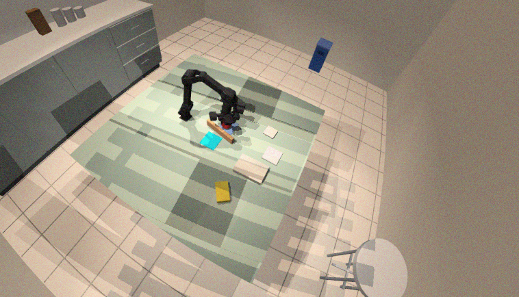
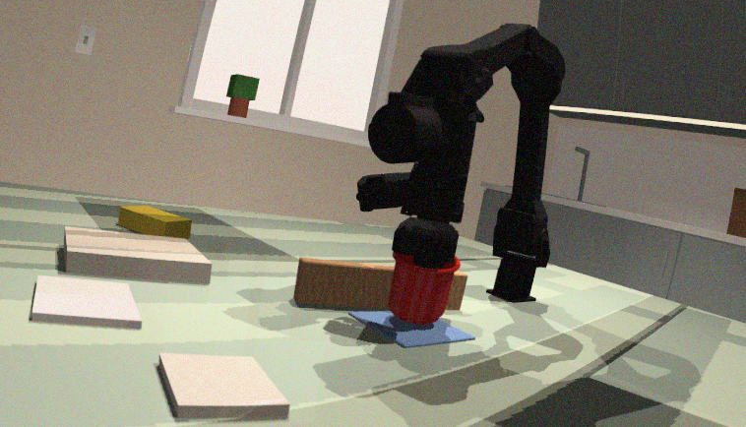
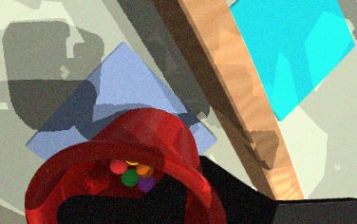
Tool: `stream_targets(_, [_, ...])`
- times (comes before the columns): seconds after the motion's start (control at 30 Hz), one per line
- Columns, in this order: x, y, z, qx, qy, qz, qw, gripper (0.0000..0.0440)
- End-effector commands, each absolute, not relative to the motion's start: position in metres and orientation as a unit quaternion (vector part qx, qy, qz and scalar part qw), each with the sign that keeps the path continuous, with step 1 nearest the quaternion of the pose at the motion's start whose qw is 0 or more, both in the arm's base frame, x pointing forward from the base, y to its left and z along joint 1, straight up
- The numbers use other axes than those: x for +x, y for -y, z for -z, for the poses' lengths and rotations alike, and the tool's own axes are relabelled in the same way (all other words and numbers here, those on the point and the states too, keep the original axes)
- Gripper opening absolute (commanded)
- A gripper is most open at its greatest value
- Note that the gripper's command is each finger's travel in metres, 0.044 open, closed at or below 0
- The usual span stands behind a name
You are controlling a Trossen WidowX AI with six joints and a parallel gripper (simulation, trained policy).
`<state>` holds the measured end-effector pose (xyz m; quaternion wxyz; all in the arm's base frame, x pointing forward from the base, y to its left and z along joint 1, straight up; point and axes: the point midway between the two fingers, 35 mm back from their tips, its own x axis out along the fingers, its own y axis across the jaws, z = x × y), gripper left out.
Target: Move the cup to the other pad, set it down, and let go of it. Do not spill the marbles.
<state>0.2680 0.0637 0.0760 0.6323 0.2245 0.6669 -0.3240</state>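
The red cup [image 1: 225,126] [image 2: 418,293] [image 3: 157,125] is over the blue pad [image 2: 434,335] [image 3: 125,76]. It leans slightly, and its base appears just above the pad. Several coloured marbles show inside it in the wrist view. My gripper [image 2: 426,252] is shut on the cup's wall, with one finger inside the cup and the other outside. The cyan pad [image 1: 211,140] [image 3: 309,52] carries nothing and lies beyond the wooden bar; in the exterior view it is hidden.
The wooden bar [image 1: 220,131] [image 2: 341,284] [image 3: 237,71] stands between the two pads, close beside the cup. A thick pale block [image 1: 251,169] [image 2: 137,263], two thin pale tiles [image 1: 272,155] [image 2: 222,381] and a yellow block [image 1: 222,191] [image 2: 151,221] lie farther off.
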Motion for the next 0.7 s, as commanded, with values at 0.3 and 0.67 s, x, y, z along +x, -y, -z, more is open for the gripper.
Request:
stream_targets(0.3, [0.268, -0.05, -0.114, 0.277, -0.638, 0.336, 0.634, 0.0008])
stream_targets(0.67, [0.277, -0.028, -0.142, 0.328, -0.599, 0.35, 0.641, 0.0])
